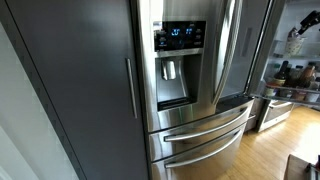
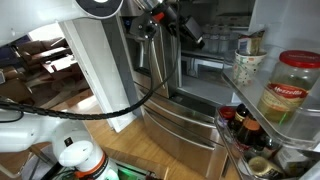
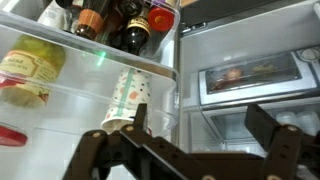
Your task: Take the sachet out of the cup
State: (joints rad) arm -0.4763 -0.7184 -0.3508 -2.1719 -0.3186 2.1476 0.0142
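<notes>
A paper cup (image 2: 247, 64) with a dotted pattern stands on the upper shelf of the open fridge door, and something pale, probably the sachet (image 2: 246, 44), sticks out of its top. In the wrist view the picture stands upside down, and the cup (image 3: 126, 98) appears left of centre with its mouth pointing downwards; the sachet is not clear there. My gripper (image 3: 204, 126) is open and empty, with its fingers apart and to the right of the cup, short of it. In an exterior view the gripper (image 2: 196, 38) hangs in the air left of the door shelves.
A jar of pickled peppers stands beside the cup, also in the wrist view (image 3: 30, 66). Several bottles (image 2: 243, 125) fill the shelf below, also in the wrist view (image 3: 122, 20). A steel fridge with a dispenser (image 1: 176, 60), freezer drawers (image 2: 182, 122) and inner drawers (image 3: 250, 76) are nearby.
</notes>
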